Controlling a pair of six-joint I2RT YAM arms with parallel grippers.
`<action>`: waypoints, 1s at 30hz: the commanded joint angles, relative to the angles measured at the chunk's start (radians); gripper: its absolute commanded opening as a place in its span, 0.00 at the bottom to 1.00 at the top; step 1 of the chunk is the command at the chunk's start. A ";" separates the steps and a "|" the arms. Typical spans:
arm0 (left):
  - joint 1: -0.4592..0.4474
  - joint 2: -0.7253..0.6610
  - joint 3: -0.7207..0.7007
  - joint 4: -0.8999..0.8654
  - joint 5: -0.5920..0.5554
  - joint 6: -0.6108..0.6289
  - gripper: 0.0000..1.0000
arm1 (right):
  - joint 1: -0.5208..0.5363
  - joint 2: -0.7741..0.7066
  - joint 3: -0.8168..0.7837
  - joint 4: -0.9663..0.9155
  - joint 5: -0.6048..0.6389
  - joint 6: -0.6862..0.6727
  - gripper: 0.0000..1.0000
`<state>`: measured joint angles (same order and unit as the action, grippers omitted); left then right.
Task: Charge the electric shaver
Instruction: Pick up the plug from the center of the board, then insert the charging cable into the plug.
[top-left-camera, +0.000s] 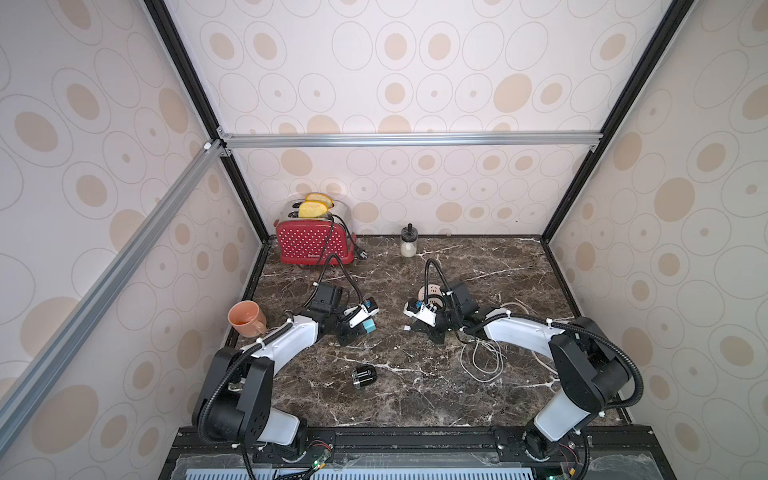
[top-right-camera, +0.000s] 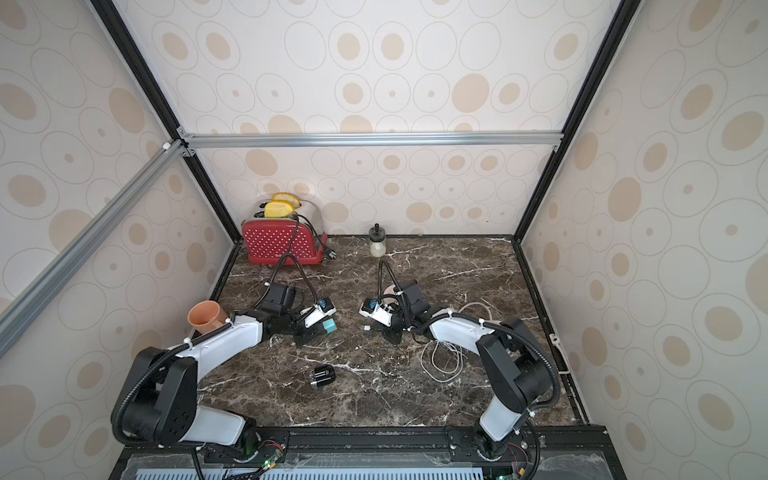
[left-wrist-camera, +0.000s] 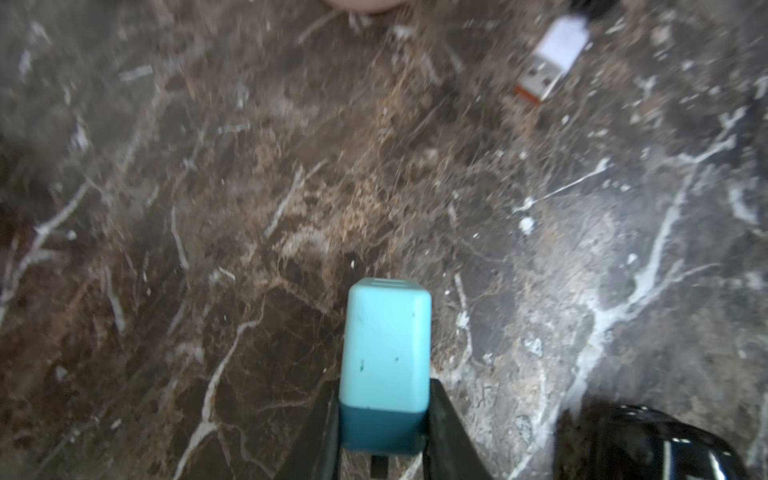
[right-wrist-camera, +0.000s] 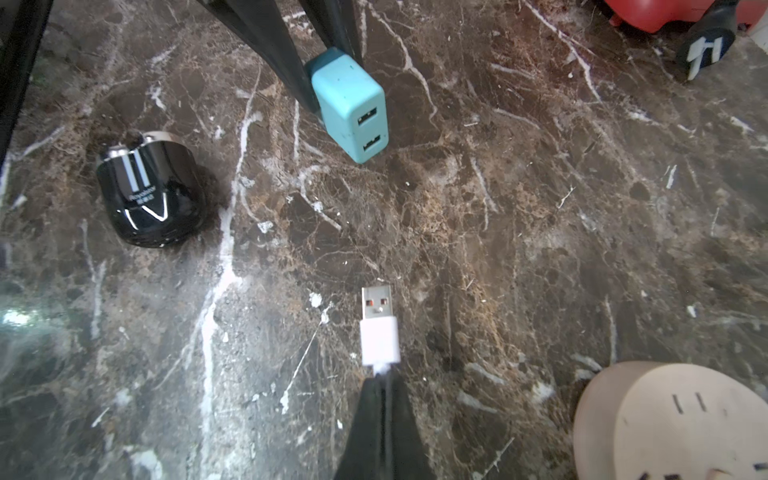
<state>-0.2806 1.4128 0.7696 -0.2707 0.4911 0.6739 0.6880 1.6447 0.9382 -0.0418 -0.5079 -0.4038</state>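
- The dark marble table (top-left-camera: 478, 407) stretches under both arms.
- The left gripper (left-wrist-camera: 384, 399) is clamped on the teal adapter (left-wrist-camera: 386, 340).
- The right gripper (right-wrist-camera: 382, 386) is pinched on the back end of the white USB plug (right-wrist-camera: 379, 332).
- The electric shaver (top-left-camera: 363, 377) lies on the table towards the front, apart from both grippers.

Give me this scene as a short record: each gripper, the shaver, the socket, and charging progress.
left gripper: shut on the teal cube-shaped plug adapter; both USB ports empty
right gripper: shut on the white USB cable, just behind its plug
target: small stubby black electric shaver lying on the dark marble tabletop, untouched
outlet: round pink socket disc on the tabletop near the right gripper
progress: cable not yet in adapter
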 joint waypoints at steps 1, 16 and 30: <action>0.004 -0.041 -0.014 0.036 0.134 0.075 0.00 | -0.007 -0.044 0.045 -0.119 -0.053 -0.043 0.00; -0.130 -0.012 0.055 0.047 0.218 0.217 0.00 | -0.003 -0.197 0.039 -0.291 0.014 -0.183 0.00; -0.138 -0.017 -0.013 0.165 0.304 0.233 0.00 | -0.007 -0.165 0.022 -0.239 -0.007 -0.175 0.00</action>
<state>-0.4141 1.3968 0.7666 -0.1184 0.7418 0.8616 0.6880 1.4719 0.9771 -0.3092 -0.4946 -0.5652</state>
